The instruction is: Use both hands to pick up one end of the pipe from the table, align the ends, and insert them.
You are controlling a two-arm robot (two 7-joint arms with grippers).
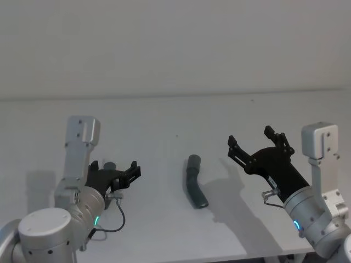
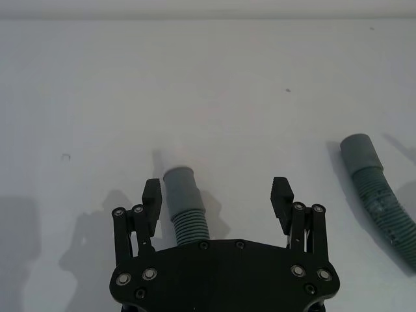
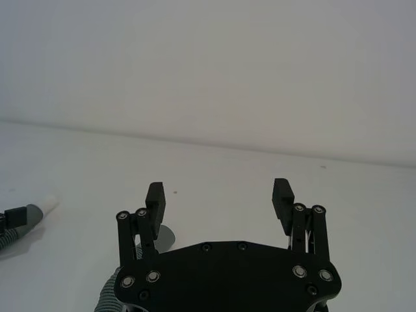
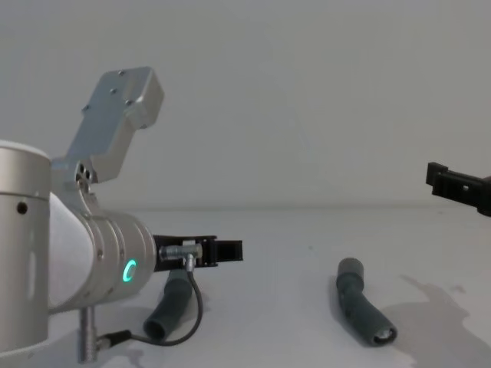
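Two dark grey ribbed pipe pieces lie on the white table (image 1: pixel 164 118). One pipe piece (image 1: pixel 194 186) rests bent near the middle, also seen in the chest view (image 4: pixel 359 305). The other pipe piece (image 2: pixel 185 208) lies under my left gripper (image 2: pixel 218 192), whose open fingers straddle it just above without touching; it sits close to one finger. From the head, that left gripper (image 1: pixel 114 169) hangs low at the left over the pipe's cuff (image 1: pixel 109 164). My right gripper (image 1: pixel 250 137) is open and empty, raised to the right of the middle pipe. The left pipe's white tip (image 3: pixel 47 200) shows far off.
A plain light wall stands behind the table's far edge (image 1: pixel 175 96). A black cable (image 4: pixel 184 322) loops from the left arm down beside the left pipe piece (image 4: pixel 170 300). Bare table surface lies between the two pieces.
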